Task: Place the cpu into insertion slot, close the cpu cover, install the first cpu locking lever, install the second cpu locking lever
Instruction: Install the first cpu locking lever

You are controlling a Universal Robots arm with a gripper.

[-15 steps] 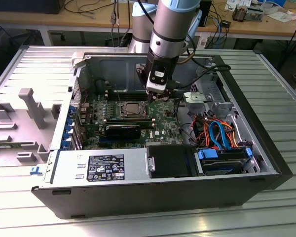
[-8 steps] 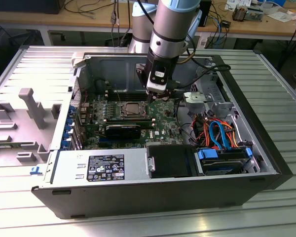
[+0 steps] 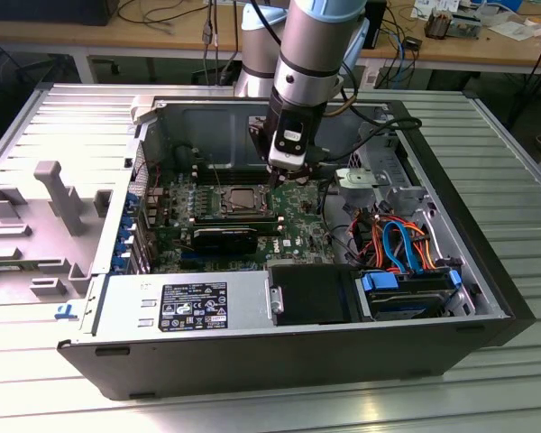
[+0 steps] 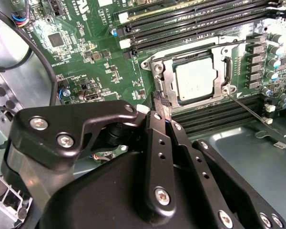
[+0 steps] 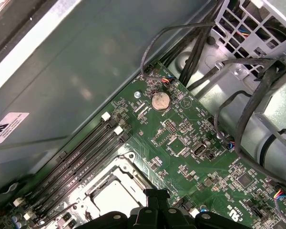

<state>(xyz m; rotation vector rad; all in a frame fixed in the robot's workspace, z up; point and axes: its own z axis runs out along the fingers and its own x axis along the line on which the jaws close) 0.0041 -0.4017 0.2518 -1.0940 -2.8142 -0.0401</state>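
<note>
The cpu lies flat in the insertion slot on the green motherboard, its silver-grey top showing through the opening of the cpu cover, which lies down over it. One thin locking lever sticks out at an angle from a socket corner. Another lever runs along the socket's edge. My gripper hangs just beside the socket, fingers together and holding nothing. In the exterior view the gripper is at the right side of the socket. The first wrist view has the cpu next to the gripper.
The open computer case lies on a ribbed metal table. Black memory slots flank the socket. Orange and blue cables and a drive bay fill the exterior view's right. A power supply sits at the front. Black cables run near the coin battery.
</note>
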